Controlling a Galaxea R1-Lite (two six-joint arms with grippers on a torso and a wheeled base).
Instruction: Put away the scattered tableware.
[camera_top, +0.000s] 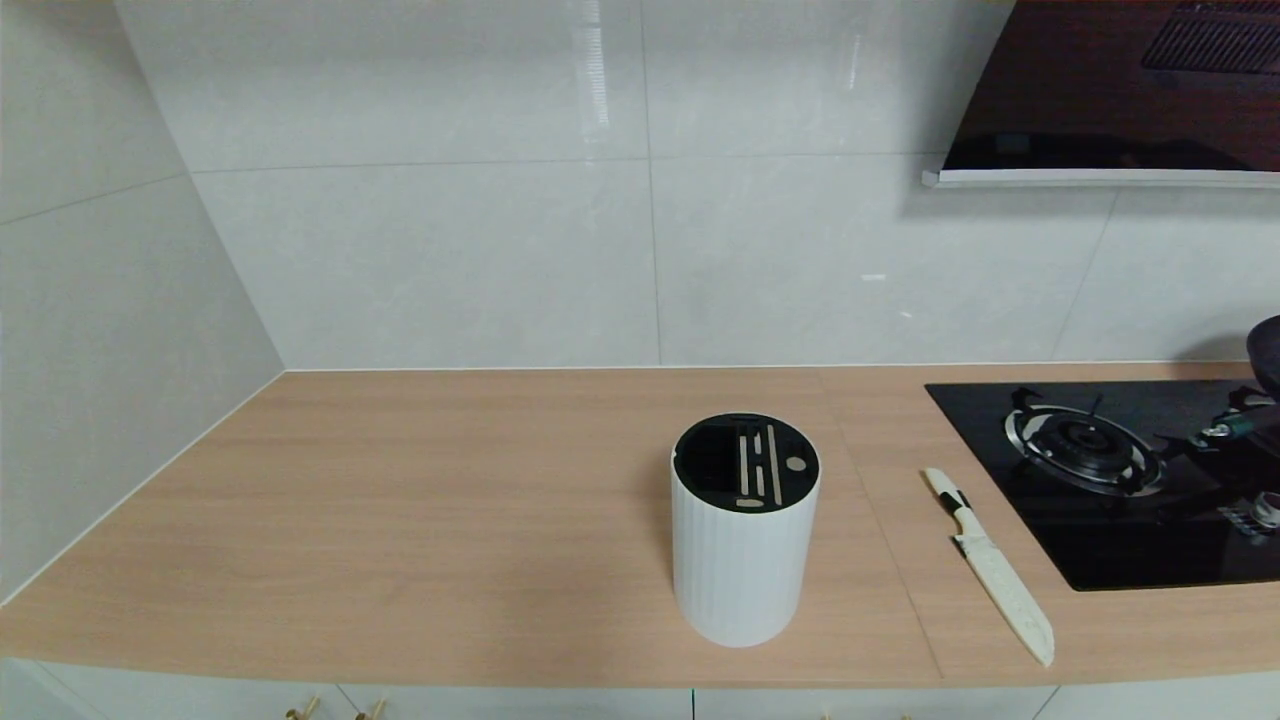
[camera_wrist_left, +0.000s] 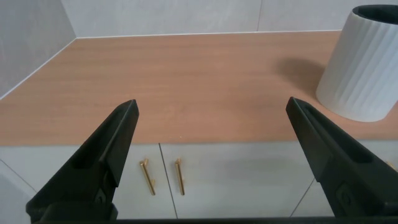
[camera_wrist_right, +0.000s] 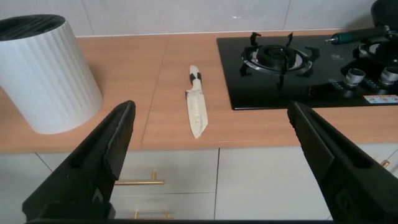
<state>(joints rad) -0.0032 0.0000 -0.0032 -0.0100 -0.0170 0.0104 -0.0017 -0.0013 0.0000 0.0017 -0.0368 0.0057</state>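
A white ribbed knife holder (camera_top: 744, 540) with a black slotted top stands on the wooden counter (camera_top: 450, 500). It also shows in the left wrist view as holder (camera_wrist_left: 364, 65) and in the right wrist view as holder (camera_wrist_right: 46, 74). A cream speckled knife (camera_top: 990, 565) lies flat to its right, between holder and hob; the knife (camera_wrist_right: 196, 107) has its blade toward the counter's front edge. My left gripper (camera_wrist_left: 211, 155) hangs open in front of the counter edge, left of the holder. My right gripper (camera_wrist_right: 208, 158) is open too, before the edge, short of the knife.
A black gas hob (camera_top: 1110, 480) with burners fills the counter's right end, under a dark range hood (camera_top: 1120, 90). Tiled walls close the back and left. White cabinet fronts with gold handles (camera_wrist_left: 163, 176) sit below the counter edge. Bare counter stretches left of the holder.
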